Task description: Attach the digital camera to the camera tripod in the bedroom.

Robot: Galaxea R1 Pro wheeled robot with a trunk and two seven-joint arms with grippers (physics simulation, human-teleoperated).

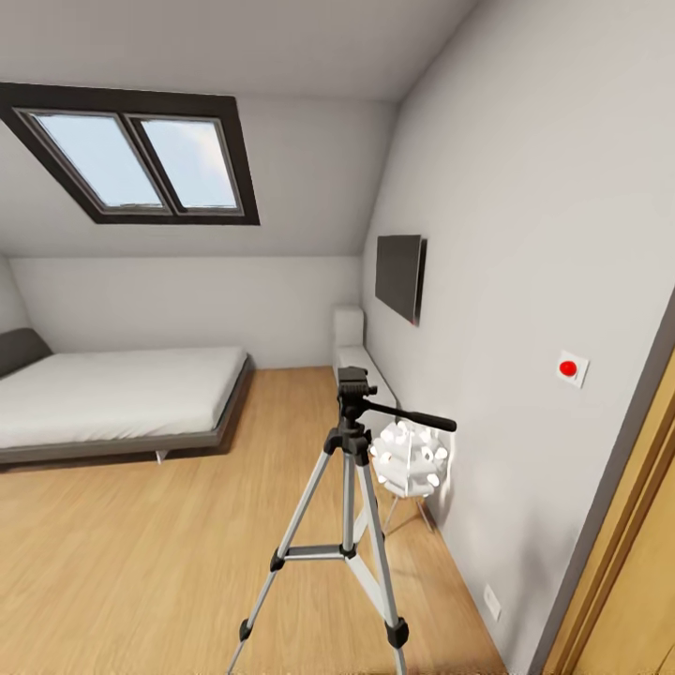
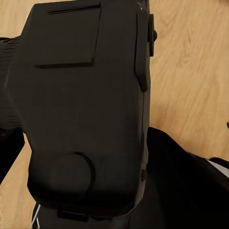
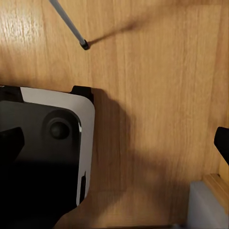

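Observation:
The camera tripod [image 1: 352,487] stands upright on the wood floor just ahead of me, with silver legs, a bare black head [image 1: 354,384] and a thin pan handle [image 1: 412,415] pointing right. Very close in the left wrist view is the digital camera [image 2: 86,105], a chunky black body that my left gripper [image 2: 86,152] is shut on; its fingers show on either side of it. My right gripper [image 3: 117,143] is open above the floor, its fingertips far apart. One tripod leg and foot [image 3: 84,44] lie beyond it.
This is the bedroom: a low bed [image 1: 112,394] at left, a skylight [image 1: 141,164], a black screen [image 1: 400,277] on the right wall. A white ball-studded lamp [image 1: 410,457] stands behind the tripod. A wooden door frame [image 1: 628,562] is at right. My base [image 3: 47,143] is below the right gripper.

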